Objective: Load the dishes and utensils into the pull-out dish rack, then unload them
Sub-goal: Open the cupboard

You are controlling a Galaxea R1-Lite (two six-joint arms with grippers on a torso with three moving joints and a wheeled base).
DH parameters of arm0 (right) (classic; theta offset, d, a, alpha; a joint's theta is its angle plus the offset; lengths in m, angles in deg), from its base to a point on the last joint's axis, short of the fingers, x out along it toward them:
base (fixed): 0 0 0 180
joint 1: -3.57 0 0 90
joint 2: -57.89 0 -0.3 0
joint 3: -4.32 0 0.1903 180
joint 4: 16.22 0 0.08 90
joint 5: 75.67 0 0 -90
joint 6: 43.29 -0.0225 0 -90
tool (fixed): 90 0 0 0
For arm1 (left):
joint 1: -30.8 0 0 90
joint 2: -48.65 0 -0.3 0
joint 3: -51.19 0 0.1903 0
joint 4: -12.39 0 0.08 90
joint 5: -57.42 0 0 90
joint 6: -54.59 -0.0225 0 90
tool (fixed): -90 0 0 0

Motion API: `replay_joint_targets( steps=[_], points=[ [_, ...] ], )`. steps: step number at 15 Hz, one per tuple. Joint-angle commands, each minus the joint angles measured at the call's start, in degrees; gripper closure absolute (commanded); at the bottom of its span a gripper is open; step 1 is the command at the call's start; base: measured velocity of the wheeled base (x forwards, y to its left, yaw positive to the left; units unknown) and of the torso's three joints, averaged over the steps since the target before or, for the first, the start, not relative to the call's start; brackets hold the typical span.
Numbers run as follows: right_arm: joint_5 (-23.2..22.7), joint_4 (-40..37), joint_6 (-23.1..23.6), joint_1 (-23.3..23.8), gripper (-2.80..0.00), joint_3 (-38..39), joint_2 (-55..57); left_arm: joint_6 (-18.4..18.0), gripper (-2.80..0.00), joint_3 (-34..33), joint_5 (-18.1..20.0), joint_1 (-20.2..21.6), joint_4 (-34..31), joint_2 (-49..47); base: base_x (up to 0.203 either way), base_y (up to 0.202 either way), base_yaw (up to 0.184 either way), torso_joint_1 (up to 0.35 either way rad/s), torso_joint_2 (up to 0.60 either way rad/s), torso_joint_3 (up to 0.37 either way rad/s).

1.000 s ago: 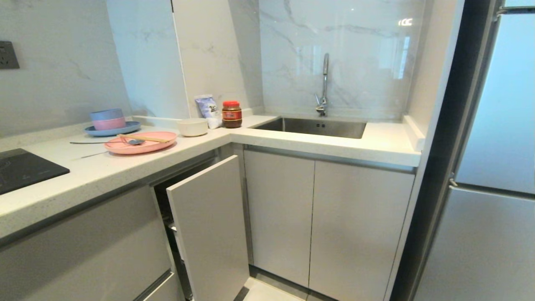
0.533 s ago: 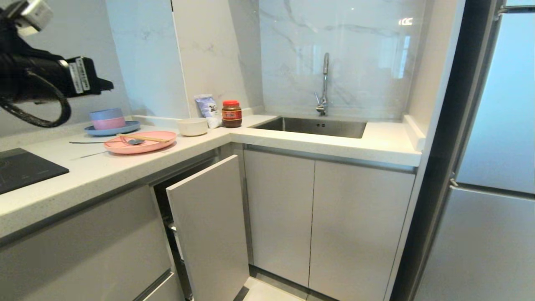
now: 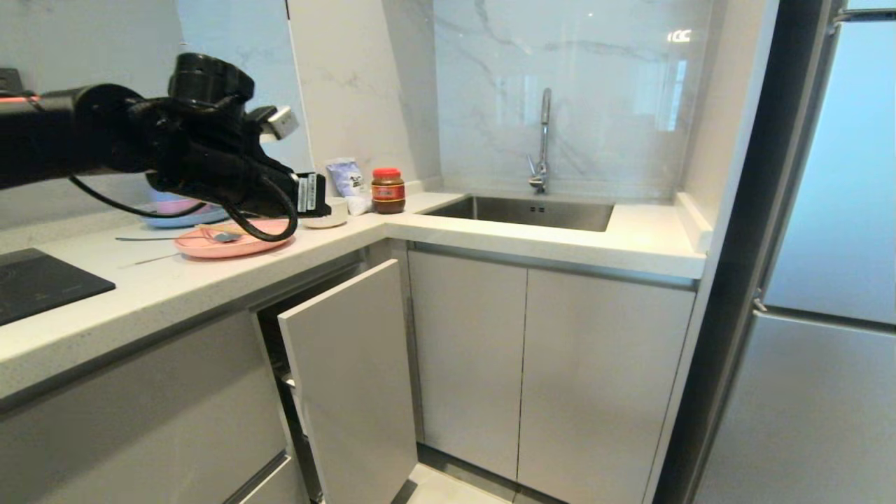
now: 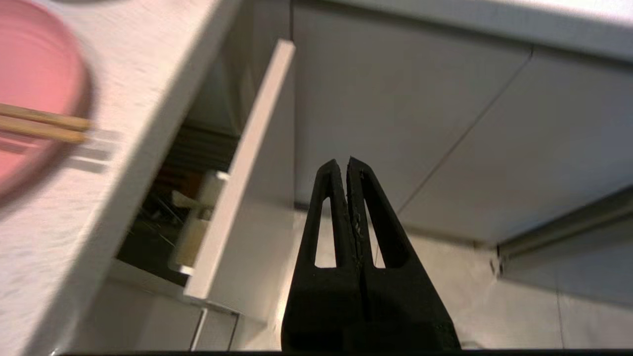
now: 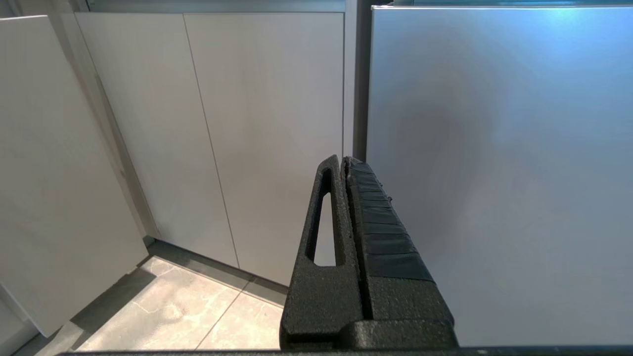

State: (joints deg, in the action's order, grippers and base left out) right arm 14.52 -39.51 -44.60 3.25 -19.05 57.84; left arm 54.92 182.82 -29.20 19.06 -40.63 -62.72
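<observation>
Starting with the head view, I find loading not begun: the pink plate (image 3: 234,243) sits on the counter (image 3: 490,238) carrying the chopsticks (image 3: 227,228) and spoon (image 3: 210,237), the white bowl (image 3: 329,213) just beyond, and my left gripper (image 3: 318,196) hangs above them. From the left wrist I note its fingers pressed together, empty, above the pull-out dish rack (image 4: 198,232), only partly drawn out. From the right wrist, the right gripper (image 5: 344,160) is likewise closed, parked low by the cabinet doors (image 5: 207,123).

Bright even kitchen light, glare on marble backsplash (image 3: 560,84), blurred pink plate (image 4: 29,99) in wrist view
</observation>
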Motion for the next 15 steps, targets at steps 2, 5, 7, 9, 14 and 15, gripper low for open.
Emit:
replay_joint_targets(
  steps=[2, 5, 7, 9, 14, 15],
  points=[
    [-0.01, 0.01, 0.00, -0.03, 0.00, 0.09, 0.05, -2.90, 0.00, 2.03, -2.87, -1.21, -1.45, -5.73, 0.000, 0.000, 0.000, 0.000, 0.00, 0.000],
    [-0.01, 0.01, 0.00, -0.03, 0.00, 0.09, 0.05, -5.73, 0.00, 2.47, -5.61, -0.27, -1.28, -8.08, 0.000, 0.000, 0.000, 0.000, 0.00, 0.000],
    [-0.01, 0.01, 0.00, -0.03, 0.00, 0.09, 0.05, -7.94, 0.00, 2.47, -7.65, 0.81, -1.21, -9.47, 0.000, 0.000, 0.000, 0.000, 0.00, 0.000],
    [-0.01, 0.01, 0.00, -0.03, 0.00, 0.09, 0.05, -10.46, 0.00, 2.47, -9.14, 1.44, -1.10, -10.86, 0.000, 0.000, 0.000, 0.000, 0.00, 0.000],
    [-0.01, 0.01, 0.00, -0.03, 0.00, 0.09, 0.05, -12.44, 0.00, 2.48, -15.45, 1.45, 0.11, -13.22, 0.000, 0.000, 0.000, 0.000, 0.00, 0.000],
    [-0.01, 0.01, 0.00, -0.03, 0.00, 0.09, 0.05, -12.96, 0.00, 2.49, -18.18, 1.46, 0.40, -14.17, 0.000, 0.000, 0.000, 0.000, 0.00, 0.000]
  ],
)
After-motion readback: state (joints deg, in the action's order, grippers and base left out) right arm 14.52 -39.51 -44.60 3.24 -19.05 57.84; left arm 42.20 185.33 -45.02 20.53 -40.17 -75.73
